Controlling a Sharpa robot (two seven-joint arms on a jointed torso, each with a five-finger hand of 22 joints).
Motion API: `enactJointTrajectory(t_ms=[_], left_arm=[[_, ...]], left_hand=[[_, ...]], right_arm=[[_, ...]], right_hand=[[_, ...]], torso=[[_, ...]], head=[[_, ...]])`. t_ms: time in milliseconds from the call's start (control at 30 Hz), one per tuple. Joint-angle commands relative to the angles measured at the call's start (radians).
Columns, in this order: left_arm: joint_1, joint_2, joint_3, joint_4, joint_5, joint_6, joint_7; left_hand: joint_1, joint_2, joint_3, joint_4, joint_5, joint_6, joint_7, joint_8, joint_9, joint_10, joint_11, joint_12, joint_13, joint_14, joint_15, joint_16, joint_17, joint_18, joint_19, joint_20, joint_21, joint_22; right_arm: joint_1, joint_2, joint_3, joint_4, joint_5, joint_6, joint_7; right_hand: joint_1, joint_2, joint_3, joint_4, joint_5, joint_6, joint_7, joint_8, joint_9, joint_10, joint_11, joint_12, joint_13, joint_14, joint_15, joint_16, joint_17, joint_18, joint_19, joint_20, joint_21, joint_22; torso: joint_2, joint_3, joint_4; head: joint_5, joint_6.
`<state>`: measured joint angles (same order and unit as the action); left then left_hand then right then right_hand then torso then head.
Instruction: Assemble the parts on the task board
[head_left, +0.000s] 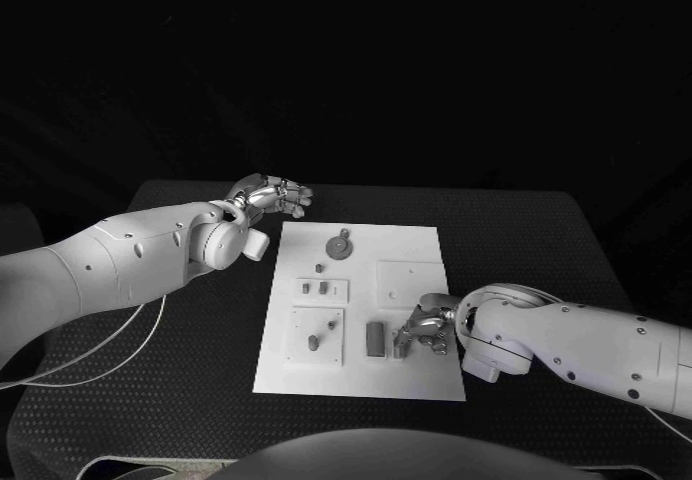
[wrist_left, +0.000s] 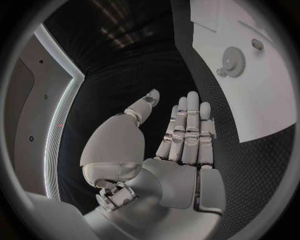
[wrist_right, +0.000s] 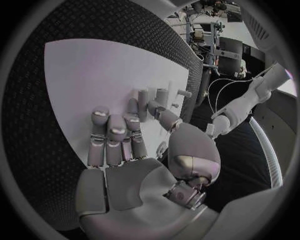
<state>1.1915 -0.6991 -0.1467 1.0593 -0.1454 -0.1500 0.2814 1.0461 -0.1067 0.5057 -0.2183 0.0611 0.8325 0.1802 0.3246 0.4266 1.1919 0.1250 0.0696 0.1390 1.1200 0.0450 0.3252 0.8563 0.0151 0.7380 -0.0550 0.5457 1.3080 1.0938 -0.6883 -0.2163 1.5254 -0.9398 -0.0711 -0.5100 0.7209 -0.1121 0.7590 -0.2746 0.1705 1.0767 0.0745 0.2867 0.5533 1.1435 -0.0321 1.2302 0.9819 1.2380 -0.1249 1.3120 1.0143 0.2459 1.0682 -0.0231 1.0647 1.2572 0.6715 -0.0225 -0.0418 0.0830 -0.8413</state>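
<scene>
Left hand (head_left: 274, 196) hovers empty, fingers straight, beyond the task board's (head_left: 418, 240) far-left corner; right hand (head_left: 427, 327), fingers curled by some small upright pieces, hovers over its near right part.

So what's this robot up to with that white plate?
It is putting small parts together on the task board, a white plate on a black table. The right hand is low over the board's near right part, fingers curled by some small upright pieces; whether it holds one cannot be told. The left hand hangs open off the board's far left corner, holding nothing. A gear lies on the far part of the board.
</scene>
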Motion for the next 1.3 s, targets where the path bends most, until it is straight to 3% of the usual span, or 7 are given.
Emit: enactJointTrajectory(t_ms=[33,400,967,1133,1233,1267,1300], left_arm=[[0.001,0.001,0.001,0.002,0.005,0.014,0.006],[0.001,0.002,0.001,0.001,0.005,0.014,0.006],[0.001,0.001,0.001,0.001,0.005,0.012,0.006],[0.001,0.005,0.001,-0.008,0.02,0.01,0.006],[0.001,0.008,0.001,-0.013,0.042,0.008,0.005],[0.001,0.009,0.001,-0.014,0.045,0.007,0.006],[0.001,0.012,0.001,-0.018,0.052,0.007,0.006]], left_hand=[[-0.01,-0.001,-0.001,0.006,-0.004,-0.005,0.002,0.003,-0.001,0.003,0.0,0.002,-0.001,0.005,0.001,-0.007,0.001,0.003,-0.001,0.002,-0.003,0.019],[-0.01,-0.001,-0.001,0.007,-0.004,-0.005,0.002,0.003,-0.001,0.003,0.0,0.002,-0.001,0.005,0.001,-0.007,0.001,0.003,-0.001,0.001,-0.003,0.019],[-0.01,-0.001,-0.001,0.007,-0.004,-0.005,0.002,0.003,-0.001,0.003,0.0,0.002,-0.001,0.005,0.001,-0.008,0.001,0.004,-0.001,0.001,-0.003,0.019],[-0.01,-0.002,-0.001,0.007,-0.004,-0.005,0.002,0.004,-0.002,0.003,0.0,0.002,-0.001,0.005,0.001,-0.008,0.001,0.004,-0.001,0.001,-0.003,0.019],[-0.01,-0.002,-0.001,0.007,-0.004,-0.005,0.002,0.004,-0.002,0.003,0.0,0.002,-0.001,0.005,0.001,-0.008,0.002,0.004,-0.001,0.001,-0.003,0.019],[-0.01,-0.002,-0.001,0.007,-0.004,-0.005,0.002,0.004,-0.002,0.003,0.0,0.002,-0.001,0.005,0.001,-0.008,0.002,0.004,-0.001,0.001,-0.003,0.019],[-0.01,-0.002,-0.001,0.007,-0.004,-0.005,0.002,0.004,-0.002,0.003,0.0,0.002,-0.001,0.005,0.001,-0.008,0.002,0.004,-0.001,0.001,-0.003,0.019]], right_arm=[[-0.002,0.003,0.0,0.009,-0.014,0.014,0.045],[-0.002,0.0,0.0,0.018,-0.03,0.008,0.057],[-0.002,-0.033,0.0,0.003,-0.075,-0.003,0.084],[0.004,-0.076,0.001,0.006,-0.056,-0.02,0.194],[0.028,-0.094,0.007,-0.011,-0.023,-0.036,0.303],[0.034,-0.098,0.009,-0.018,-0.011,-0.037,0.336],[0.045,-0.102,0.015,-0.032,0.017,-0.032,0.39]], right_hand=[[-0.002,-0.021,-0.01,0.003,-0.006,-0.002,0.006,0.0,-0.001,-0.003,0.002,-0.006,0.002,-0.002,-0.006,-0.006,0.002,0.016,-0.003,-0.005,0.002,-0.002],[-0.02,-0.079,-0.044,0.044,-0.065,-0.003,0.005,-0.002,-0.002,-0.004,0.001,-0.008,0.004,-0.002,-0.008,-0.008,0.004,0.016,-0.003,-0.008,0.0,-0.008],[0.004,-0.083,-0.038,0.046,-0.078,-0.003,0.004,-0.001,-0.001,-0.002,0.0,-0.008,0.005,-0.001,-0.009,-0.009,0.005,0.016,-0.002,-0.012,0.002,-0.01],[0.019,-0.097,-0.042,0.039,-0.079,-0.022,0.01,-0.01,-0.003,-0.005,0.005,-0.01,0.005,-0.003,-0.006,-0.012,0.005,0.016,-0.005,-0.012,0.001,-0.011],[0.031,-0.095,-0.061,0.028,-0.061,-0.064,0.024,-0.03,-0.008,-0.01,0.018,-0.009,0.007,-0.006,0.005,-0.014,0.006,0.016,-0.008,-0.009,0.001,-0.012],[0.034,-0.089,-0.067,0.023,-0.054,-0.069,0.026,-0.031,-0.008,-0.012,0.02,-0.009,0.007,-0.008,0.007,-0.014,0.007,0.016,-0.01,-0.008,0.001,-0.012],[0.038,-0.082,-0.078,0.015,-0.044,-0.073,0.028,-0.032,-0.006,-0.015,0.022,-0.008,0.008,-0.01,0.009,-0.015,0.007,0.016,-0.014,-0.007,0.0,-0.012]], torso=[[0.0,-0.0003,-0.0005],[0.0,-0.0001,0.0007],[0.0,-0.0004,0.0],[-0.002,0.0001,-0.0018],[-0.004,-0.0006,-0.0029],[-0.005,-0.0008,-0.0033],[-0.006,-0.0012,-0.0038]], head=[[0.0,0.0],[0.002,0.002],[0.002,0.007],[-0.005,0.022],[-0.017,0.045],[-0.017,0.047],[-0.022,0.064]])
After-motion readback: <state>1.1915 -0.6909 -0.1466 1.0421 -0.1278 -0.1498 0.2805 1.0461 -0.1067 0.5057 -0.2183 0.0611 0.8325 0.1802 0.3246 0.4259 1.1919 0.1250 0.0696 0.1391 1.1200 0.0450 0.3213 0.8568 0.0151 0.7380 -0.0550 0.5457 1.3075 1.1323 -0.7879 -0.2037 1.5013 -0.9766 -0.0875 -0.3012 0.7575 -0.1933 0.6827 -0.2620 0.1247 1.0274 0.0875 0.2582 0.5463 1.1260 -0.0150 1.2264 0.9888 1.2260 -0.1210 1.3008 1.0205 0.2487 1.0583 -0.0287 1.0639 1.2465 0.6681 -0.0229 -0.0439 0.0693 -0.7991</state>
